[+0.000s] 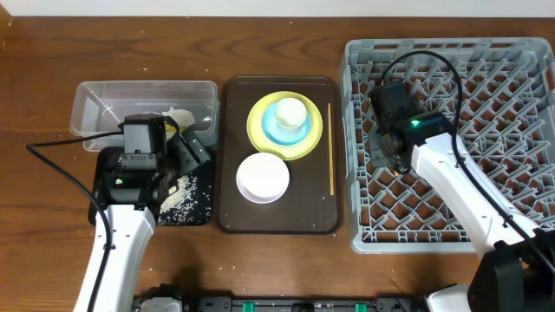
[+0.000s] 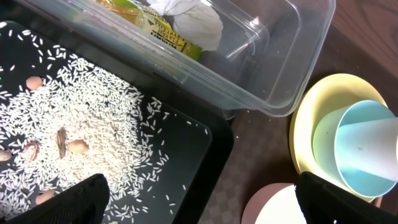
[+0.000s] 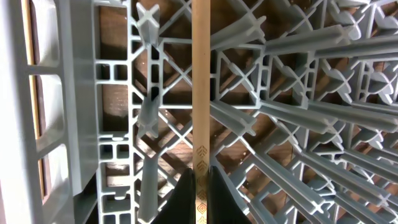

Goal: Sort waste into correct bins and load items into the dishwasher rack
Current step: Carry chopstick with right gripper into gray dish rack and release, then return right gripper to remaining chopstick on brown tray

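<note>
Chopstick (image 3: 201, 93) clamped in right pincer (image 3: 200, 193), above rack (image 1: 451, 45) lattice, 3 o'clock on desk (image 1: 43, 243). Second chopstick (image 1: 330, 147) along brown tray (image 1: 224, 173) right edge. Left pincer (image 2: 211, 202) apart over rice (image 2: 93, 124) in black tray (image 2: 193, 149), 8 o'clock.

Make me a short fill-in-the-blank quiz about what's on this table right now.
The rice lies in the tray coloured ___.
The snack wrapper and tissue lie in a tub of ___ plastic.
The right tool grips one ___ over the dishwasher rack.
The white cup sits in the blue bowl on the ___ plate.
Missing words: black; clear; chopstick; yellow.
</note>
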